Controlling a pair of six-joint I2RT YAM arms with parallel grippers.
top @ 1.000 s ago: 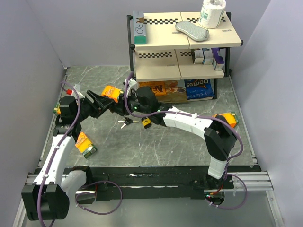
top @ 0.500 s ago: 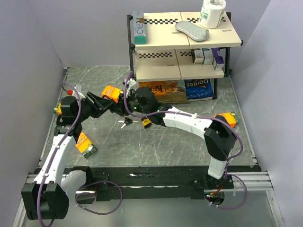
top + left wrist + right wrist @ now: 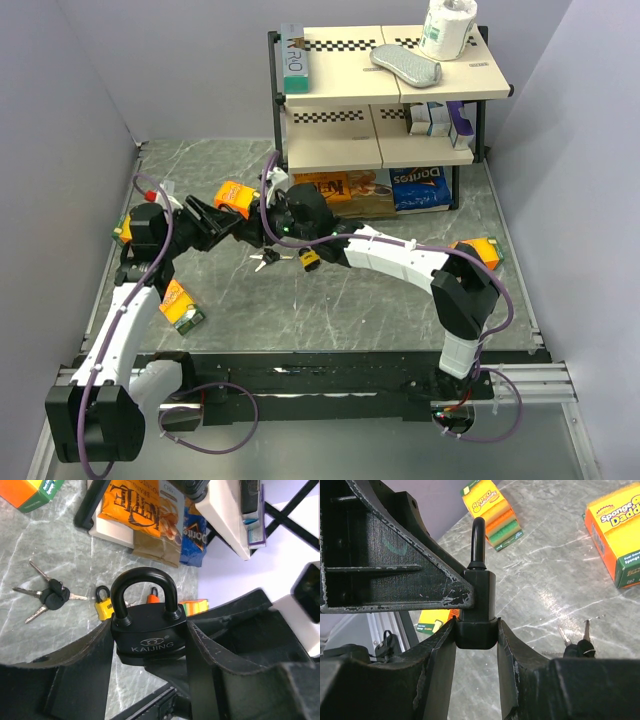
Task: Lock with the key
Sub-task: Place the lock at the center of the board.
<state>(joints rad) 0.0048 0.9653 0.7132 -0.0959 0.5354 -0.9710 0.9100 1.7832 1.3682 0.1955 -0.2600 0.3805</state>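
Grey marble table (image 3: 400,300), lightly cluttered.
Keys (image 3: 265,258) and a yellow padlock (image 3: 309,261) lie just in front of where the left pincer (image 3: 243,226) meets the right pincer (image 3: 264,224). One sponge box (image 3: 234,195) sits just behind them, a second (image 3: 181,306) well to the front-left, a third (image 3: 478,252) far right. A rack (image 3: 340,152) stands behind.

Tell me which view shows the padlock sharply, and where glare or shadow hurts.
Left wrist: padlock sharp and evenly lit, KAIJING engraving legible; the keys behind it are crisp too. Right wrist: padlock a near-black silhouette, detail lost, with a glare patch on the table. Top external: even light, but the padlock cannot be made out.
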